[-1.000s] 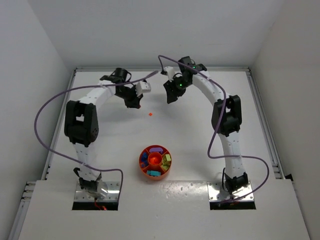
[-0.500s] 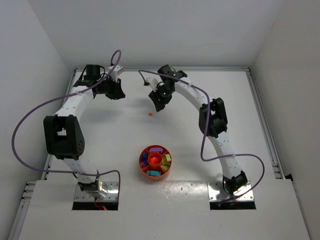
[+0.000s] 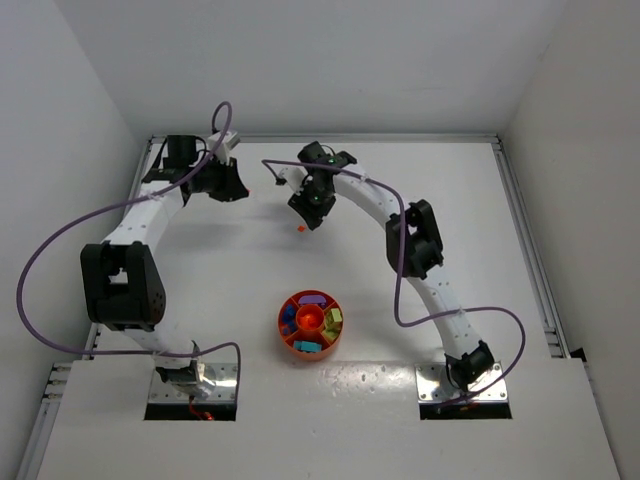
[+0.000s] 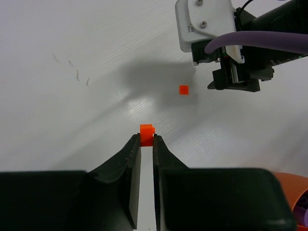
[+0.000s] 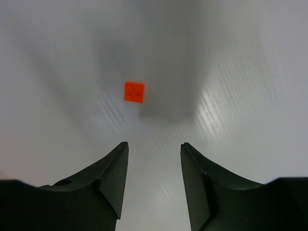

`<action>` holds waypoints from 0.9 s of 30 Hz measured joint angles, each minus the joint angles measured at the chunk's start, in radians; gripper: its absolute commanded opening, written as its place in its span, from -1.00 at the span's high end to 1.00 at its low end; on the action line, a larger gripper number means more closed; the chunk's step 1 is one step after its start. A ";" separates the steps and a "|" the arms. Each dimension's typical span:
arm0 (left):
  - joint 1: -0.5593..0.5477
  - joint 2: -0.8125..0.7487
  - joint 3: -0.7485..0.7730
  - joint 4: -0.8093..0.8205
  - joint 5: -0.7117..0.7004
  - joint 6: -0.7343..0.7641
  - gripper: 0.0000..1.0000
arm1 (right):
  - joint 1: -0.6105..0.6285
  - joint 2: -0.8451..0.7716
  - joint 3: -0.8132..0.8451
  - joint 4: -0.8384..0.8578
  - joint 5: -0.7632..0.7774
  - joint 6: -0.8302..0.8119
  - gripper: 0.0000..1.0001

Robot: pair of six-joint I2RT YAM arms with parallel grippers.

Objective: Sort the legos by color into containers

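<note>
Swinging in from the right over the last second, the right gripper (image 5: 154, 146) now hangs over the loose orange-red brick (image 5: 134, 92). That brick has not shifted from its spot on the white table (image 3: 480, 250), well apart from the round tray (image 3: 281, 325) nearer the arm bases. The jaws stand wide apart with nothing between them, and the brick lies just ahead of the tips, a little left of the middle of the gap. In the same second the left gripper (image 4: 146, 139) has drawn off toward the far left corner, its fingers closed almost together on a second orange-red brick (image 4: 147, 129) pinched at the very tips (a slim hold, by the look of it). The left arm seems to have cleared the way so that the right can take the last loose piece. The tray's compartments already hold bricks of several colours, so these two look like the only ones left to sort. From above I cannot tell which compartment is meant for orange-red.
</note>
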 measured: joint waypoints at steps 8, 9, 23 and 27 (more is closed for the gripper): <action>0.008 -0.002 -0.003 0.012 -0.010 -0.022 1.00 | 0.011 0.034 0.020 0.027 0.032 0.024 0.05; 0.011 -0.002 -0.004 0.013 -0.010 -0.023 1.00 | 0.015 0.035 0.021 0.029 0.031 0.031 0.05; 0.040 -0.002 -0.004 0.015 -0.012 -0.025 1.00 | 0.067 0.086 0.072 0.068 0.018 0.080 0.19; 0.046 -0.002 -0.004 0.016 -0.011 -0.025 1.00 | 0.069 0.103 0.088 0.082 0.021 0.084 0.27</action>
